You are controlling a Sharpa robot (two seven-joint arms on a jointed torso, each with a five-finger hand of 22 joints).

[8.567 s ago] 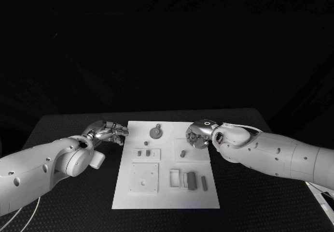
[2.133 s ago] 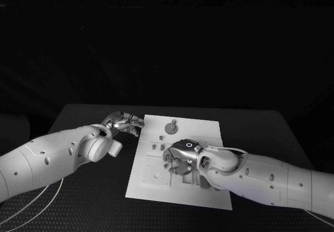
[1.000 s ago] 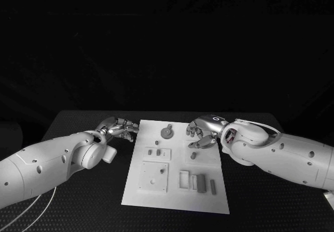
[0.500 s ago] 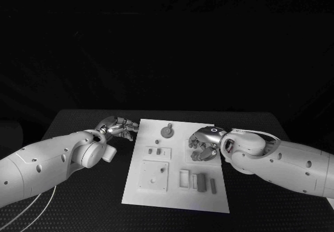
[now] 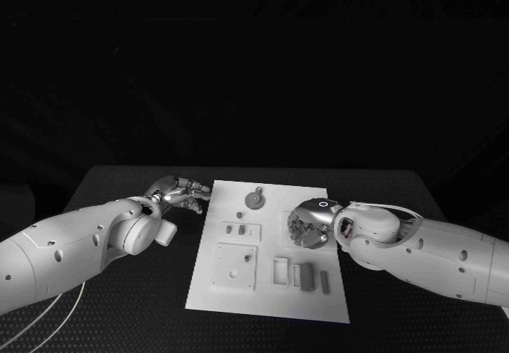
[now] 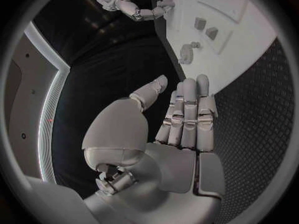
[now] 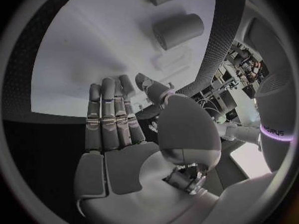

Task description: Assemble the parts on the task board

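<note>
Since half a second ago our right hand (image 5: 309, 227) has slid nearer along the right side of the task board (image 5: 268, 293) and now sits over its middle — fingers curled, side by side, holding nothing. Our left hand (image 5: 180, 194) rests on the black table (image 5: 127, 301) just off the board's far left corner, released too. A round gear-like part (image 5: 254, 198) lies at the far end; grey bars (image 5: 307, 277) near the front.

The task board (image 5: 271, 250) looks smooth, matt white plastic; the table (image 5: 117, 191) is rough, textured black; both hands, left hand (image 5: 182, 193) and right hand (image 5: 307, 226), look glossy silver metal.
</note>
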